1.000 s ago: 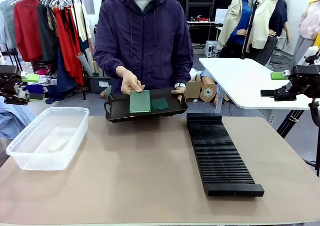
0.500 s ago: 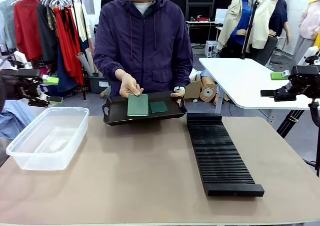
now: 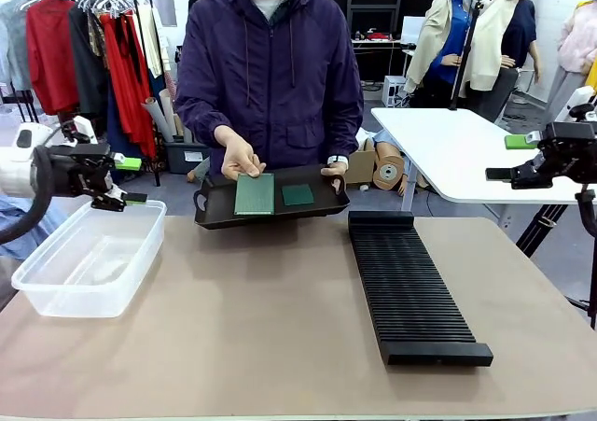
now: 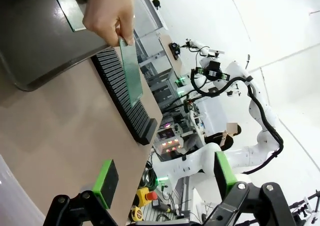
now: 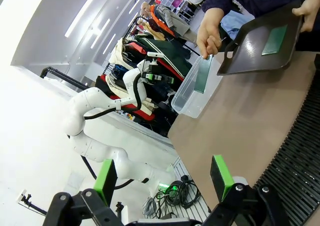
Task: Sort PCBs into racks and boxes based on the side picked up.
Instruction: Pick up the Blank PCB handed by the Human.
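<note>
**Left arm closes on the tray as a board is lifted**

Over the last second the left gripper (image 3: 133, 180) swings in from the table's side toward the tray (image 3: 216, 217). It is now to the left of the tray at about its height, nearer than before but not touching. The right gripper (image 3: 508, 158) does not move and hangs well off to the tray's right.

The tray stays in the person's grip. The person's hand (image 3: 241, 157) keeps its pinch on the top edge of the lighter PCB (image 3: 255, 194). In the left wrist view that board hangs on edge from the fingertips, raised from the tray's floor as far as I can judge. The darker PCB (image 3: 298, 194) lies flat in the tray, just to the right of the lifted one.

I read this as a handover being set up, with the left arm as the taker. The side it grips would then decide where the board goes:
- **The rack** (image 3: 410, 286) begins just beside the tray's right end and runs toward the robot.
- **The box** (image 3: 56, 286) stands left of the tray and nearer the robot.

No board shows in the rack or the box, so sorting looks barely begun.

The left jaws are spread wide — the green pads (image 4: 106, 182) stand far apart with nothing between them and touch nothing. The right jaws are likewise spread and hold nothing.
</note>
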Controlling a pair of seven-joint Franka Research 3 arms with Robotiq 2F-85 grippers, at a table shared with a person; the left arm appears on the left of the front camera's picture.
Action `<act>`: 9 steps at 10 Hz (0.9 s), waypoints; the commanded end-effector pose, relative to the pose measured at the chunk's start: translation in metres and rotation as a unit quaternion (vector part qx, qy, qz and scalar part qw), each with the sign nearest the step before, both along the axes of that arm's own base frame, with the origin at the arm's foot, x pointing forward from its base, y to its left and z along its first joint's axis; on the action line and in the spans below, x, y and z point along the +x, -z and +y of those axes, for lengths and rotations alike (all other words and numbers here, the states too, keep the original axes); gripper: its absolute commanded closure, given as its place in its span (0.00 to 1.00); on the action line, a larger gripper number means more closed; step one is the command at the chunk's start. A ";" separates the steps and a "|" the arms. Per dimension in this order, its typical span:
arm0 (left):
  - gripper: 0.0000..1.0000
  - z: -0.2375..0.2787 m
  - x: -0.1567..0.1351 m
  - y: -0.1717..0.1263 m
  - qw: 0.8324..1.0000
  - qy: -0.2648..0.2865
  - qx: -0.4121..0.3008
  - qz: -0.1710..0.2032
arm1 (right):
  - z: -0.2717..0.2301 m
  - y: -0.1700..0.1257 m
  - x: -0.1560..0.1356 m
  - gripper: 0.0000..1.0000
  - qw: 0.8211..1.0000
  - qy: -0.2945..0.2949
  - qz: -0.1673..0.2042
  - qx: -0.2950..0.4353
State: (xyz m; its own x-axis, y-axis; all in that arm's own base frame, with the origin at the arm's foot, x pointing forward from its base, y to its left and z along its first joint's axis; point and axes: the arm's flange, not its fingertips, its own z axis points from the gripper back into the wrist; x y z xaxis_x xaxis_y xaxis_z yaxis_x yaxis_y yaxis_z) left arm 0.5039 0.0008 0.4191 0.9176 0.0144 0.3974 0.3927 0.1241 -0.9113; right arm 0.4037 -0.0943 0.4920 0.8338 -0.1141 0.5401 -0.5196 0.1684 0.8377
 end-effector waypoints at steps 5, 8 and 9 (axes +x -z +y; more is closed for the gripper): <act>0.00 -0.031 0.036 0.029 0.997 0.003 -0.067 -0.025 | 0.000 -0.001 -0.001 0.00 1.000 0.000 -0.004 0.003; 0.00 -0.055 0.055 0.043 0.997 0.016 -0.073 -0.025 | 0.000 -0.001 -0.001 0.00 1.000 0.000 -0.004 0.003; 0.00 -0.064 0.061 0.049 0.997 0.025 -0.072 -0.019 | 0.000 -0.001 -0.001 0.00 1.000 0.000 -0.004 0.003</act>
